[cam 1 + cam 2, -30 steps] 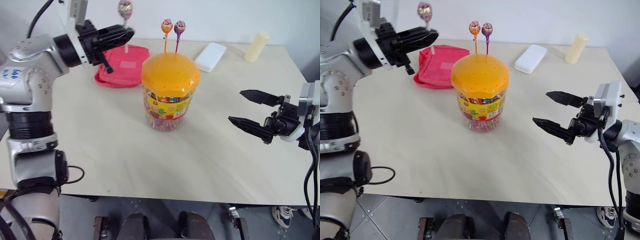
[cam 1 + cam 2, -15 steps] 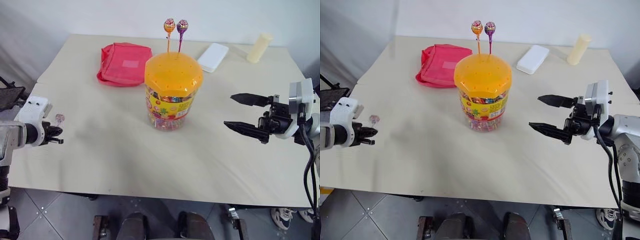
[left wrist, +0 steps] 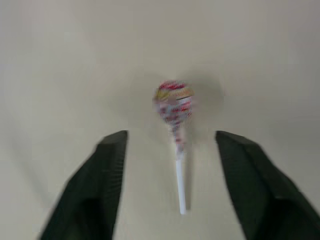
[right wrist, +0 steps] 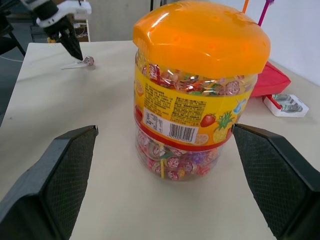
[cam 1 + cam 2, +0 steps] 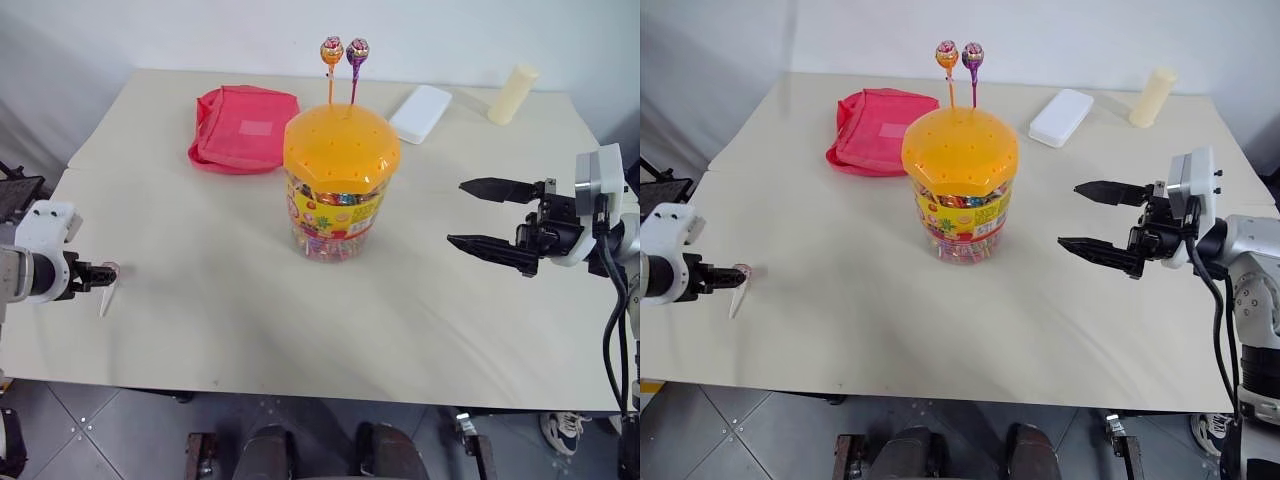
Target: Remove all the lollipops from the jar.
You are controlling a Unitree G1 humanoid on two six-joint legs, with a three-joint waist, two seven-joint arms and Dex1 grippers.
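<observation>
- The left hand is at the table's near left edge with its fingers spread open, and it has hold of nothing.
- One lollipop lies flat on the table between these open fingers; it touches neither of them as far as the left wrist view shows.
- The step in hand seems to be the release of this lollipop. To do it well, the left hand should lift straight away from the table, so that no finger catches the thin stick and drags the candy off the edge, which is near.
- Two lollipops are left in the jar: the orange lollipop and the purple lollipop stand upright, just beside each other, at the back of the orange lid.
- The jar stands in the middle of the table, well apart from the left hand.
- The right hand hovers to the right of the jar, pointing at it, with its fingers wide apart and empty; it does not touch the jar.
- For the next pull I judge that the fingers should close on one stick only, above the lid, and draw it straight up, because the two sticks are very close.
- The jar is tall and could tip; the right hand could steady it.
</observation>
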